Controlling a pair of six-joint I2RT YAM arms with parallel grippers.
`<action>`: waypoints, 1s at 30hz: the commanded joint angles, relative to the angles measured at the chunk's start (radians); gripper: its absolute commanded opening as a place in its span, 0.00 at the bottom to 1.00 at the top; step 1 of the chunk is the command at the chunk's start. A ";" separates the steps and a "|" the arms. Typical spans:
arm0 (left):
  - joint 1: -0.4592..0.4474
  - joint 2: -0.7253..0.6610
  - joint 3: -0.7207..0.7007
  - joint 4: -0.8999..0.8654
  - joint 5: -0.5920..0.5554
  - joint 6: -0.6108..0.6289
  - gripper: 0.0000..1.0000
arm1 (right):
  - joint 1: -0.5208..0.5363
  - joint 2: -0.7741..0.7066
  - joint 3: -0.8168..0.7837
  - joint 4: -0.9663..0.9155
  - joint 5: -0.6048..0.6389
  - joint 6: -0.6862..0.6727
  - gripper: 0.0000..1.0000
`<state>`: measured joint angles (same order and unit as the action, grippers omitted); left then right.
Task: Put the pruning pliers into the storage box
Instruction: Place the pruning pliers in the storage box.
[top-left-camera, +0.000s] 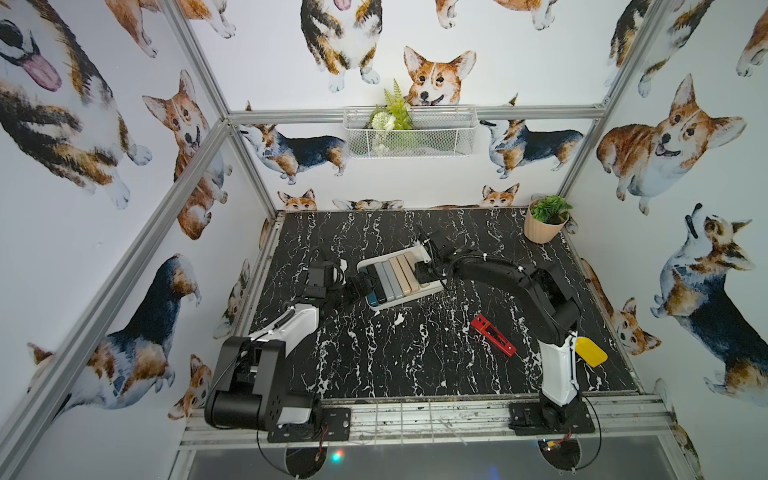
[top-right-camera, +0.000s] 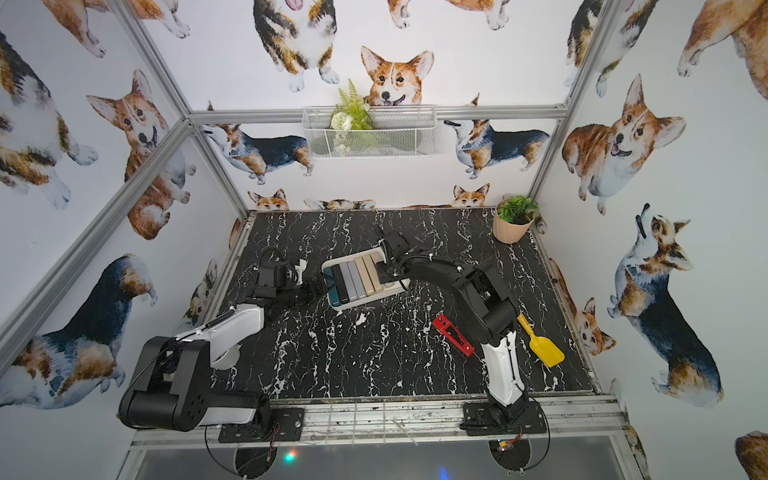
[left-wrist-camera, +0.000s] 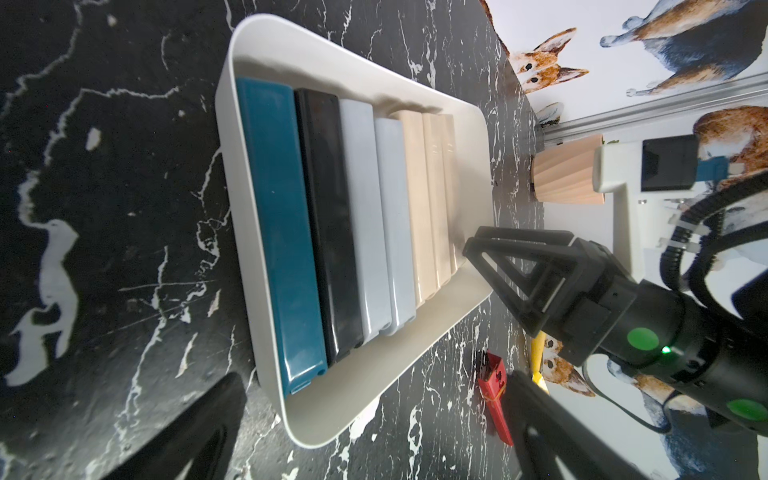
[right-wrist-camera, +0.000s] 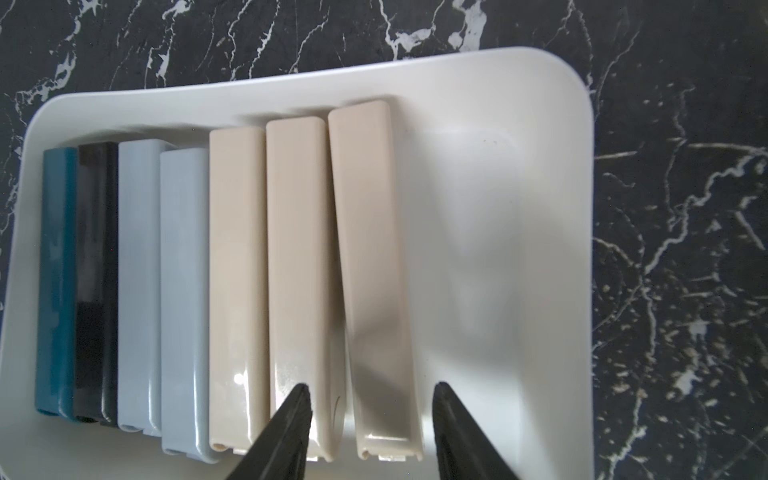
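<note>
Over in the storage box (right-wrist-camera: 498, 187), seven of the bars (top-left-camera: 392, 278) were lined up side by side. The teal bar (left-wrist-camera: 282, 232) was at one end, then the black bar (left-wrist-camera: 328, 224), the two grey bars (left-wrist-camera: 357, 216) and three beige bars (right-wrist-camera: 237, 270). Last in the row, the third beige bar (right-wrist-camera: 374, 257) lay a bit skewed, fanning away from its neighbour at one end, with a bare strip of box floor beyond it.

The right gripper (right-wrist-camera: 372, 386) hung right over that bar's end. Its jaws were spread wider than the bar and straddled it with a visible gap on one side, so I'd say it wasn't pinching anything. The left gripper (top-left-camera: 359, 289) sat just beside the teal end of the box, jaws spread wide and empty.

So what was left? Just the red bar (top-left-camera: 493, 335), lying flat on the marble table (top-left-camera: 374, 365), well apart from the box and near the right arm's base. The yellow shovel (top-right-camera: 544, 347) close by wasn't part of the job. By my count that was seven in and one to go, and the free strip in the box looked wide enough for it. My guess is the right arm was the obvious pick for the red one. That crooked beige bar could've used a nudge straight too.
</note>
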<state>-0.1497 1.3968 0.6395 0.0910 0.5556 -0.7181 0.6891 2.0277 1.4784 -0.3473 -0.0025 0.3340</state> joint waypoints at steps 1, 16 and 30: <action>0.002 -0.001 -0.001 0.022 0.013 -0.006 1.00 | 0.000 -0.011 0.002 0.007 0.026 -0.022 0.37; 0.002 0.001 0.000 0.019 0.014 -0.003 1.00 | -0.035 0.001 0.014 0.002 0.050 -0.030 0.07; 0.002 0.005 0.000 0.015 0.013 -0.001 1.00 | -0.062 0.081 0.052 0.013 0.023 -0.018 0.00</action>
<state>-0.1497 1.3987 0.6392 0.0906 0.5629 -0.7181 0.6281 2.1002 1.5169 -0.3466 0.0261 0.3141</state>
